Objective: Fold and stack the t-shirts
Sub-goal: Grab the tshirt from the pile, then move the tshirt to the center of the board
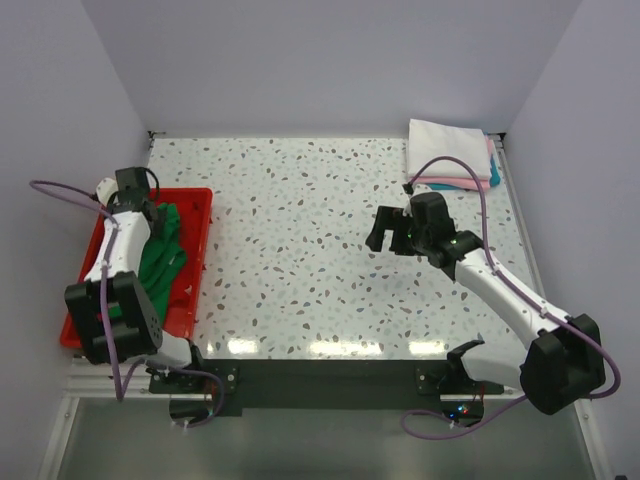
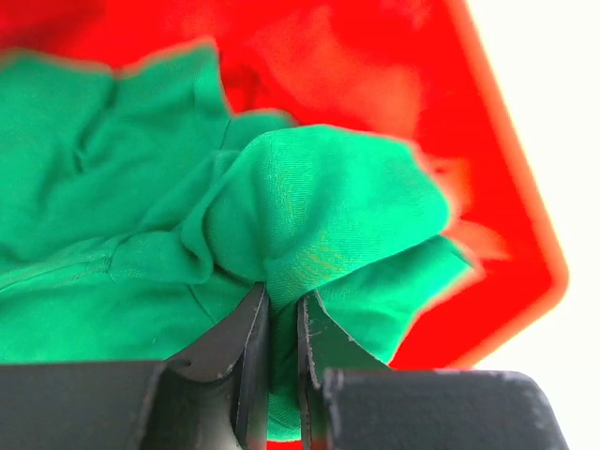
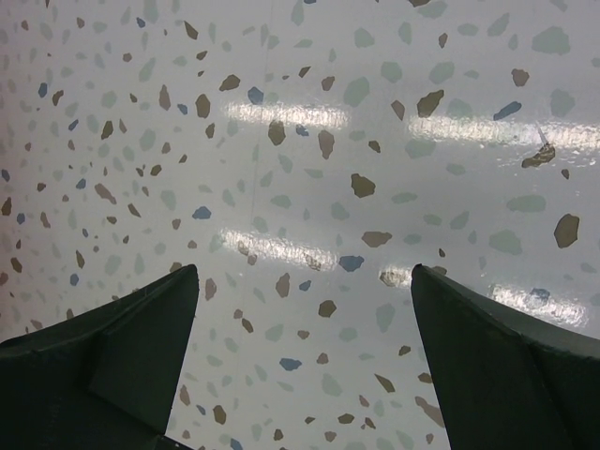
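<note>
Just a thin fold of the green shirt (image 2: pixel 319 206), in the tray (image 2: pixel 511 187) at the desk's left edge, is pinched by the left tool (image 2: pixel 284 298); could be dropped. Right tool (image 3: pixel 305 274) is kept gaping, empty.

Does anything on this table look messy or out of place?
Only the green t-shirt, crumpled in the red tray on the left, with the left gripper pinching a fold of it. The other t-shirts lie neatly folded in a stack at the far right corner. Nothing looks spilled or damaged.
</note>
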{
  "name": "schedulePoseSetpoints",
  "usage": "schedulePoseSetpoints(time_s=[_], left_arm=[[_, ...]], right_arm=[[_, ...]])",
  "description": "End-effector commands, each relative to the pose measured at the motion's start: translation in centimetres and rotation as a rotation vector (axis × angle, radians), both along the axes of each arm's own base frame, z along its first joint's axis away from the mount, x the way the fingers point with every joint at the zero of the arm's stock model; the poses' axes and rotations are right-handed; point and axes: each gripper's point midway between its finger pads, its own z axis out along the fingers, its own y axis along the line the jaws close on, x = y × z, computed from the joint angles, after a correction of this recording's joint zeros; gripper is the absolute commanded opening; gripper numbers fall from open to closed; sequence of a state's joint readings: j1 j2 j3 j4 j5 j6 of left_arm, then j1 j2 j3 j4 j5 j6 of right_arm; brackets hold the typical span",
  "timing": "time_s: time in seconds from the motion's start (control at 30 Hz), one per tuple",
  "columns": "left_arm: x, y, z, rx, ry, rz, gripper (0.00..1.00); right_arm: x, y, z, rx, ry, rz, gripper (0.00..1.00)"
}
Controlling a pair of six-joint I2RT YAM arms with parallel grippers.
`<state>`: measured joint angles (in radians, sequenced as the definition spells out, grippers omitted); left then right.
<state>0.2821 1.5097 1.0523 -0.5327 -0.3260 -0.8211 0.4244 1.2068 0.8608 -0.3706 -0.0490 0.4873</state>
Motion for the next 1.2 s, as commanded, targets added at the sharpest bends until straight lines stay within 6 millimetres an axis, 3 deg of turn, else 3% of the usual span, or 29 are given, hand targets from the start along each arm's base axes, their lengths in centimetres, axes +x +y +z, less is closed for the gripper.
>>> schedulePoseSetpoints(time_s=[0.0,0.13,0.27,0.3,0.37,0.4,0.47,0.5,0.63,0.7,0.77,0.87,0.9,0.97,1.03,1.07,1.1,1.17], left_arm=[[1.0,1.2,10.5,0.135,-0.235,-0.029,0.0],[0.2,0.3,19.0,0.227,-0.445,-0.113,0.0],[1.1,-2.7,27.0,0.251,-0.646,-0.269,0.0],[1.3,-4.2,30.2,0.264,-0.714,-0.317,0.0],[1.9,-6.6,33.3,0.28,-0.773,-0.401,0.0],[1.9,-9.6,37.0,0.285,-0.855,-0.482,0.0],[2.4,-12.0,38.8,0.278,-0.877,-0.548,0.0],[1.8,-15.8,41.3,0.252,-0.947,-0.64,0.0],[0.8,-21.9,43.2,0.185,-1.026,-0.778,0.0],[0.5,-24.7,42.5,0.141,-1.025,-0.847,0.0],[0.5,-26.2,41.4,0.118,-1.01,-0.874,0.0],[1.5,-27.3,37.2,0.075,-0.931,-0.881,0.0],[2.4,-27.4,34.0,0.072,-0.862,-0.876,0.16],[4.3,-28.0,29.6,0.044,-0.77,-0.896,0.23],[7.0,-28.1,22.0,-0.02,-0.609,-0.918,0.42],[7.0,-29.1,19.4,-0.097,-0.555,-0.972,0.48],[7.1,-28.6,16.1,-0.129,-0.478,-0.966,0.54],[6.9,-28.8,13.3,-0.161,-0.442,-0.968,0.63]], right_arm=[[0.8,0.6,2.3,0.056,-0.072,0.001,0.99],[1.4,1.1,3.2,0.077,-0.089,0.004,0.99],[2.4,1.6,4.8,0.093,-0.123,0.004,0.99],[2.7,1.7,5.6,0.103,-0.139,0.002,0.99],[3.1,1.9,6.4,0.111,-0.154,0.004,0.99],[3.4,2.1,7.2,0.121,-0.167,0.003,0.99],[3.6,2.1,7.8,0.122,-0.179,0.002,0.99],[3.8,2.1,8.5,0.125,-0.194,0.0,0.99],[3.9,1.3,10.1,0.111,-0.237,-0.031,0.99],[3.9,0.9,10.6,0.102,-0.255,-0.045,0.99],[3.7,0.8,10.7,0.102,-0.26,-0.047,0.99],[3.7,0.5,10.0,0.096,-0.258,-0.066,0.99],[3.7,0.4,9.5,0.091,-0.247,-0.07,0.99],[4.0,0.5,8.4,0.079,-0.225,-0.075,0.99],[4.2,0.6,6.9,0.067,-0.193,-0.075,0.99],[4.2,0.7,5.7,0.054,-0.159,-0.068,0.99],[3.9,0.8,4.5,0.043,-0.127,-0.061,0.99],[3.3,0.7,2.6,0.025,-0.083,-0.054,0.99]])
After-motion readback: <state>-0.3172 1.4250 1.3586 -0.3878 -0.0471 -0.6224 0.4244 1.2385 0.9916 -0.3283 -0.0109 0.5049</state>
